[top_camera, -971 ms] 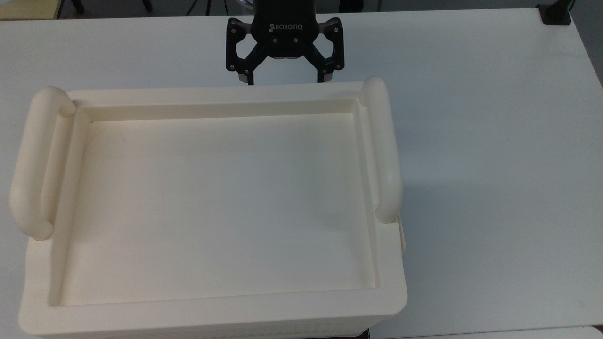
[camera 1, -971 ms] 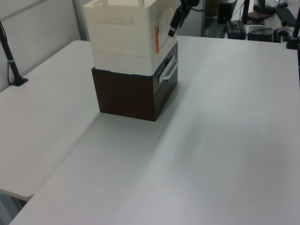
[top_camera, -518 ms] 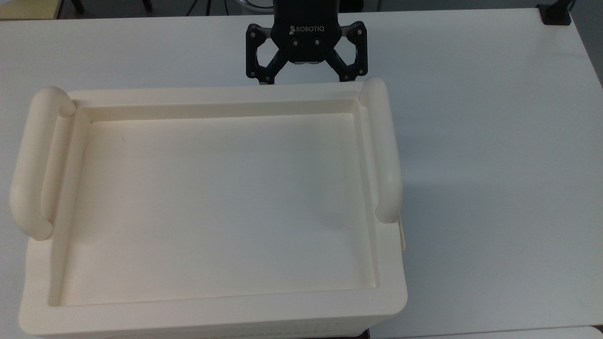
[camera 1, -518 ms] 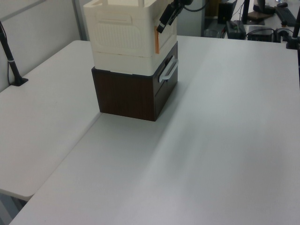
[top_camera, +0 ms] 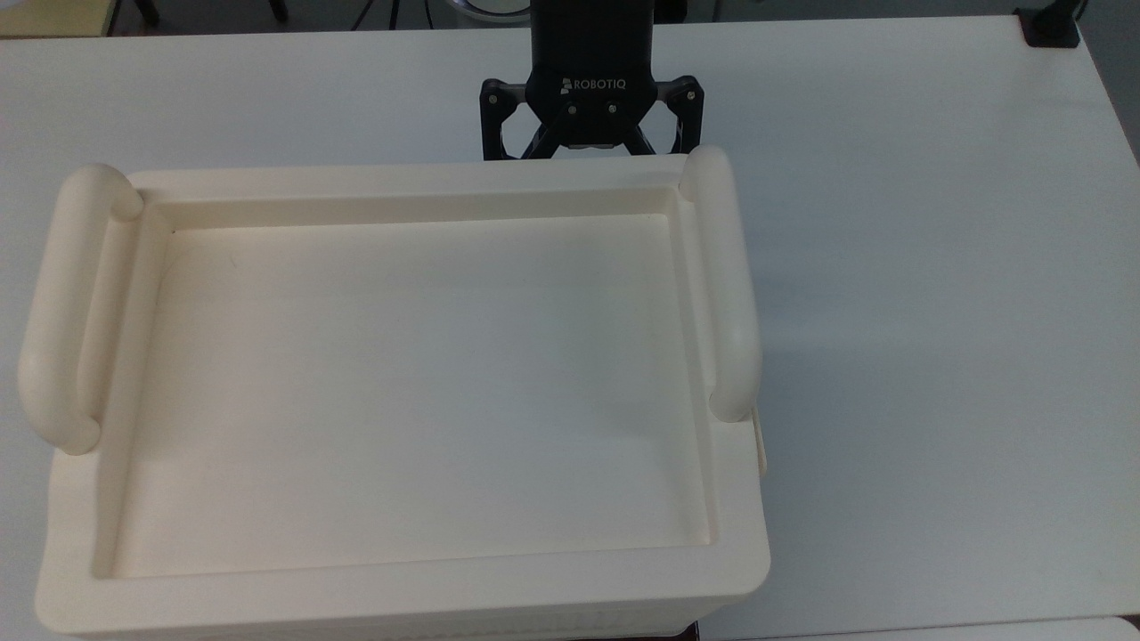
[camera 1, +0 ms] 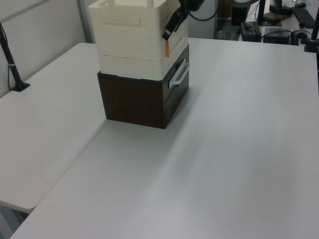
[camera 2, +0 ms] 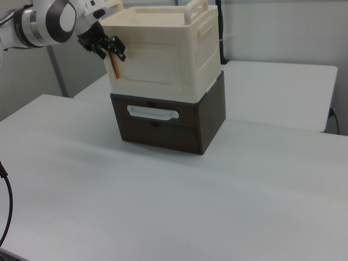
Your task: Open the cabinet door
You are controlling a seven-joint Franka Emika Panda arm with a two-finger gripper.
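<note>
Since the frame 1 s ago the pincer (top_camera: pixel 591 150) has slid toward the top view's right and in toward the cabinet (top_camera: pixel 427 588). Its tips are now tucked below the cabinet's far rim, where before they stood clear over the counter (top_camera: pixel 935 267).

The linkages are splayed wide on both sides of the black body, so I read the pincer as spread, not pinching anything. In the left view its tips hang just beside the orange strip on the cabinet's upper corner. I can't tell whether they touch it. In the right view the pincer sits at the cabinet's front corner on the right view's left, level w/ the top of that same strip.

The cabinet door (camera 2: pixel 148 68) is the cream front face w/ a recessed panel. In the right view it lies flush w/ the body, so it is shut, and the orange strip (camera 2: pixel 115 66) runs down its edge on the right view's left.

Up top, the cabinet has a wide recessed tray surface w/ two thick tubular bars, one (top_camera: pixel 726 285) on the top view's right and the other (top_camera: pixel 58 303) on the top view's left.

The cabinet stands on a dark brown drawer unit (camera 2: pixel 209 122) w/ a white handle (camera 2: pixel 153 112) on its front. The whole stack stands on the white counter. A black post (camera 1: pixel 12 64) stands at the counter's edge on the left view's left, well apart from the stack.
</note>
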